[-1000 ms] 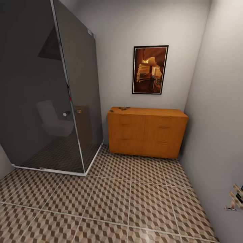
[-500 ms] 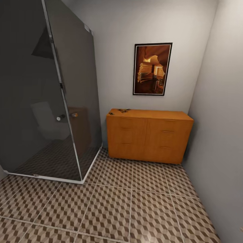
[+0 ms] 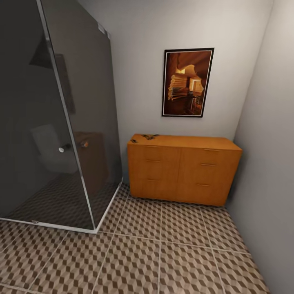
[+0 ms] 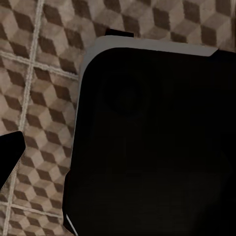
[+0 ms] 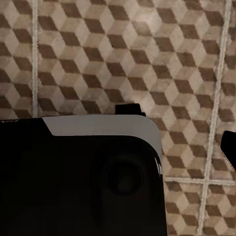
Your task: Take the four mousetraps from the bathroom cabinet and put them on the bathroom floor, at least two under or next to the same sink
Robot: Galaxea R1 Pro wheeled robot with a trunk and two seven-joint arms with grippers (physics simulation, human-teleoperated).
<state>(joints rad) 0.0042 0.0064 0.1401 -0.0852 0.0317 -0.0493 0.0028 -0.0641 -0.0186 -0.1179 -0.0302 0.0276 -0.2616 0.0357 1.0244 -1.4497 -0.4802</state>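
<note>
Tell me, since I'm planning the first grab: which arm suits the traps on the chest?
Likely left: the mousetraps lie at the cabinet's left end, by the shower glass. Neither arm is raised yet.

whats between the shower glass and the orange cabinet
In the head view, a narrow strip of grey wall and patterned floor tiles separates the shower glass from the cabinet; no object stands there.

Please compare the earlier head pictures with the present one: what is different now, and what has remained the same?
The camera itself moved: the whole view shifted as the robot came nearer, so the cabinet looks larger. An end effector seen at the right edge one second ago is out of the head picture now. Nothing was grasped or released. The small dark mousetraps lie as before on the cabinet's top, at its left end, and the bathroom floor and the wall picture are unchanged.
</note>
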